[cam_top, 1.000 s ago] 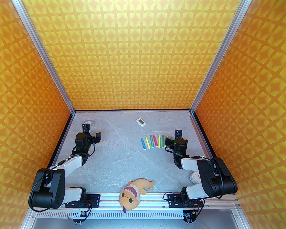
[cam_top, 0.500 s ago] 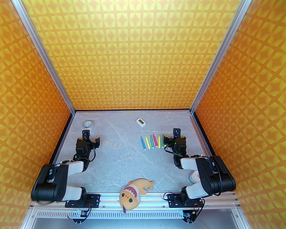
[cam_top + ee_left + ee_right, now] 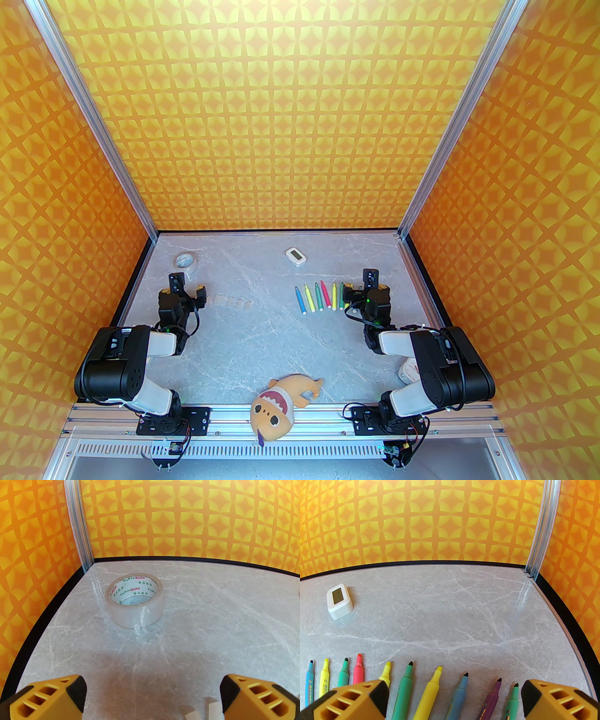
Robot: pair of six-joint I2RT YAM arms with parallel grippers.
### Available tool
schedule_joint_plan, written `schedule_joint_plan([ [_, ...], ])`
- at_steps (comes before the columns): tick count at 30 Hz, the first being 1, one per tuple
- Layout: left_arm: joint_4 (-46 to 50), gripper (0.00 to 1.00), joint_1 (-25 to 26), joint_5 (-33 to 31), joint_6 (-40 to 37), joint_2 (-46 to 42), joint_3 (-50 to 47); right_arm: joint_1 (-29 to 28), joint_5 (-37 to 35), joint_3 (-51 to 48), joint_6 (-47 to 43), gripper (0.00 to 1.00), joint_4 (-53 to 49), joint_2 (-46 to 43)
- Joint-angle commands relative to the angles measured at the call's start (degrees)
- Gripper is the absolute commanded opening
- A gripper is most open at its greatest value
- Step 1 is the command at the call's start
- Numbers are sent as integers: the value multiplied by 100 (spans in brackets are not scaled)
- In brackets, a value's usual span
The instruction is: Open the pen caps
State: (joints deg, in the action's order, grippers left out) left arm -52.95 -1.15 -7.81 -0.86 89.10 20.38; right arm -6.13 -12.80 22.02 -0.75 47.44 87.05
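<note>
Left claw [image 3: 152, 695]: spread wide, with nothing held; it is seen low over the left side of the desk [image 3: 262, 347], pointed towards the far left corner.
Right claw [image 3: 452, 698]: likewise spread wide and empty; it is placed over the right end of the pen row, pointed at the far wall.
Pens [image 3: 431, 695]: ten are counted in the right wrist view, laid side by side on the right half of the desk with tips towards the far wall. Blue, yellow, green, pink and purple barrels are seen, and every tip is bare.
Pen caps [image 3: 232, 301]: small pale cylinders are laid in a short row left of centre, just to the right of the left claw and well apart from the pens. Two are caught at the bottom edge of the left wrist view, between the fingers [image 3: 70, 693] and nearer the right one.
Tape roll [image 3: 136, 604]: a clear roll is laid flat near the far left corner, beyond the left claw.
Timer [image 3: 338, 601]: a small white box with a grey screen is set near the far edge, beyond the pens.
Plush [image 3: 276, 408]: an orange toy is draped over the near rail between the arm bases.
</note>
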Motion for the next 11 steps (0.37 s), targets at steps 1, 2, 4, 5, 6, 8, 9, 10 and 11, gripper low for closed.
schedule_joint_plan([
  [1, 52, 99, -67, 36, 86, -33, 75, -2, 105, 21, -78, 98, 131, 7],
  [2, 64, 99, -70, 37, 89, -33, 73, -2, 111, 13, -77, 99, 133, 10],
  [4, 57, 99, -70, 45, 86, -31, 74, -2, 115, 20, -75, 98, 115, 12],
  [5, 57, 99, -70, 43, 91, -33, 79, 7, 153, 46, -58, 98, 75, 18],
  [6, 56, 99, -70, 48, 87, -33, 79, 27, 174, 56, -49, 98, 51, 8],
  [8, 57, 99, -70, 46, 93, -31, 78, 34, 192, 48, -48, 98, 55, 9],
  [9, 57, 99, -70, 50, 87, -33, 74, 33, 190, 43, -56, 98, 82, 10],
  [10, 57, 99, -69, 51, 86, -32, 80, 34, 179, 28, -63, 99, 94, 12],
  [11, 56, 99, -68, 49, 89, -33, 78, 34, 181, 22, -65, 99, 100, 10],
])
